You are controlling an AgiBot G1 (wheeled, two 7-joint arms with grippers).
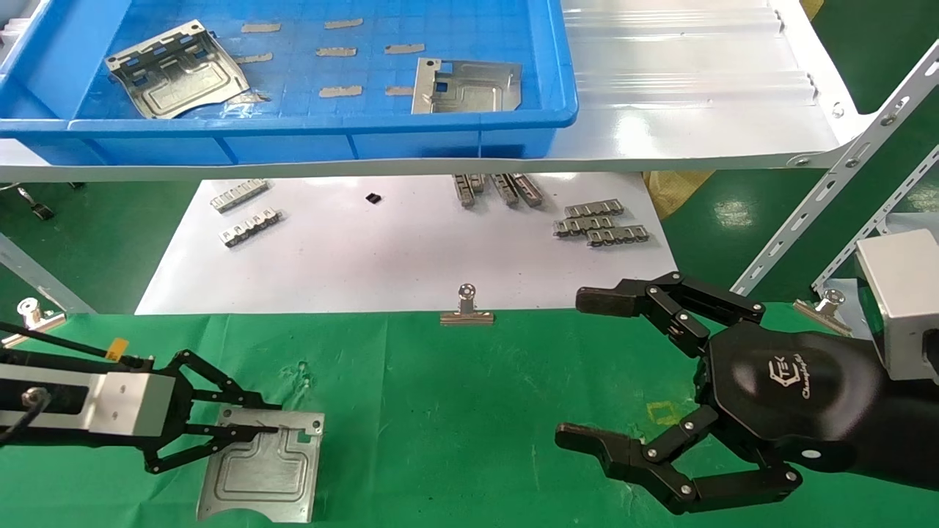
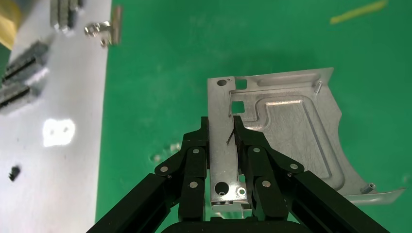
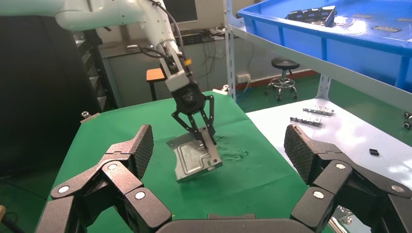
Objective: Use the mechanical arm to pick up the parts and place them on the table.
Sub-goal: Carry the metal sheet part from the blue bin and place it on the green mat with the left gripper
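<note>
Nearest to me, at the near left of the bench (image 1: 469, 411), a stamped metal plate (image 1: 260, 469) is pinched along one edge by the left gripper (image 1: 271, 424), its thin black fingers (image 2: 194, 160) pressed onto the sheet from both faces. From across the room the plate looks tilted, one edge raised off the green cloth and the low end on or just above it, so I judge it is being set down rather than lifted. Gripping the rim keeps the embossed face free to settle flat.

Over at the near right, the right gripper (image 1: 579, 367) hovers above the cloth with its jointed fingers (image 1: 631, 455) spread wide, holding nothing; it seems parked.

Farther back, on the white shelf (image 1: 697, 103), a blue bin (image 1: 352, 132) holds two more plates (image 1: 176, 70) and a scatter of small flat strips (image 1: 337, 51). Below the shelf, ridged metal strips (image 1: 598, 224) lie in small groups on a white sheet (image 1: 367, 257).
</note>
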